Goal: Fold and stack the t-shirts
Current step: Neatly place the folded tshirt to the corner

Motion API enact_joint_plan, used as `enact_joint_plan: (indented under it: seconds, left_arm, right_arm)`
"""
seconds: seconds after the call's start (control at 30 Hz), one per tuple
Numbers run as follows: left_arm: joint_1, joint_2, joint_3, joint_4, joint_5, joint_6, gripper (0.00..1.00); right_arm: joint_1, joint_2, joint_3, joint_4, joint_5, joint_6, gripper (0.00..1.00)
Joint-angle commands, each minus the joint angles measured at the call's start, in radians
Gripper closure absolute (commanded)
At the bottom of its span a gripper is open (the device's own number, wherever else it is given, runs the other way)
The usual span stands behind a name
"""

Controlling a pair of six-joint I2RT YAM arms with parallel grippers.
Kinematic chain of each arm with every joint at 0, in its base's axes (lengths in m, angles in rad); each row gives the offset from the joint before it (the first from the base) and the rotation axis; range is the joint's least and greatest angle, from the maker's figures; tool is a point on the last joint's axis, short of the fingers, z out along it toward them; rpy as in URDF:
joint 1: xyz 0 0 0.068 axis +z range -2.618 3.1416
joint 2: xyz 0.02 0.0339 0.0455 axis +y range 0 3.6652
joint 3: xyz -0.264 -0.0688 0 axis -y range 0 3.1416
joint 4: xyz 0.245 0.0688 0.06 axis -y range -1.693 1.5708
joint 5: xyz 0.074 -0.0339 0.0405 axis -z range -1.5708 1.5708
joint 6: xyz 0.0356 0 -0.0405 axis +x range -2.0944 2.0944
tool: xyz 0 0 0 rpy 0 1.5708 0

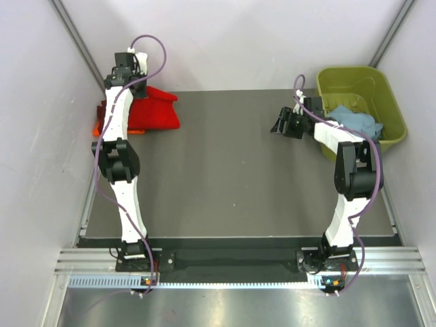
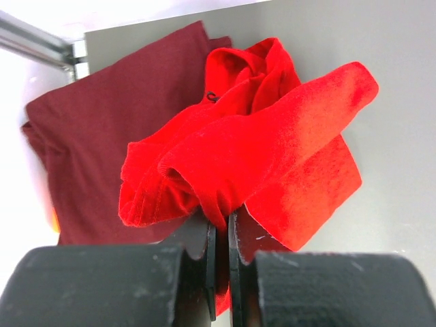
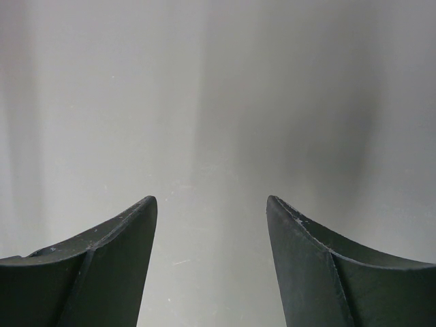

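Observation:
A bright red t-shirt (image 2: 272, 143) is bunched up, and my left gripper (image 2: 223, 221) is shut on a fold of it. Under it a dark maroon t-shirt (image 2: 116, 116) lies flat. In the top view the red t-shirt (image 1: 155, 109) sits at the table's far left corner, with an orange t-shirt's edge (image 1: 101, 127) peeking out beneath, beside the left arm. A light blue t-shirt (image 1: 357, 121) lies crumpled in the olive-green tub (image 1: 381, 88). My right gripper (image 1: 286, 124) hangs open left of the tub; its wrist view shows the right gripper (image 3: 211, 199) over bare table, nothing between its fingers.
The tub stands at the far right corner against the white side wall. White walls close in the table on the left, right and back. A metal rail (image 2: 34, 41) runs along the table edge beside the maroon t-shirt.

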Motion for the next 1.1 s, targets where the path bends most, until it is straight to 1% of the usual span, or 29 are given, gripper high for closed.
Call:
enact_joint_plan:
  seconds: [0.0,0.2,0.43,0.67,0.83,0.87,1.07]
  left_arm:
    - [0.006,-0.073,0.048,0.087,-0.066,0.022,1.00]
    - [0.009,-0.073,0.066,0.112,-0.126,0.042,1.00]
    - [0.012,-0.075,0.075,0.124,-0.160,0.046,1.00]
    - [0.012,-0.070,0.077,0.149,-0.211,0.091,1.00]
    - [0.012,-0.030,0.062,0.173,-0.279,0.120,1.00]
    - [0.015,-0.013,0.060,0.188,-0.312,0.126,1.00]
    - [0.018,0.049,0.057,0.259,-0.395,0.157,1.00]
  right_arm:
    - [0.002,-0.056,0.001,0.041,-0.002,-0.005,0.34]
    - [0.002,-0.062,-0.010,0.044,-0.002,-0.007,0.34]
    - [0.002,-0.067,-0.018,0.047,-0.004,-0.008,0.34]
    - [0.004,-0.071,-0.024,0.049,-0.002,-0.005,0.34]
    - [0.005,-0.082,-0.033,0.050,0.002,-0.010,0.34]
    - [0.004,-0.087,-0.041,0.050,0.004,-0.011,0.34]
    - [0.004,-0.110,-0.070,0.049,0.004,-0.025,0.34]
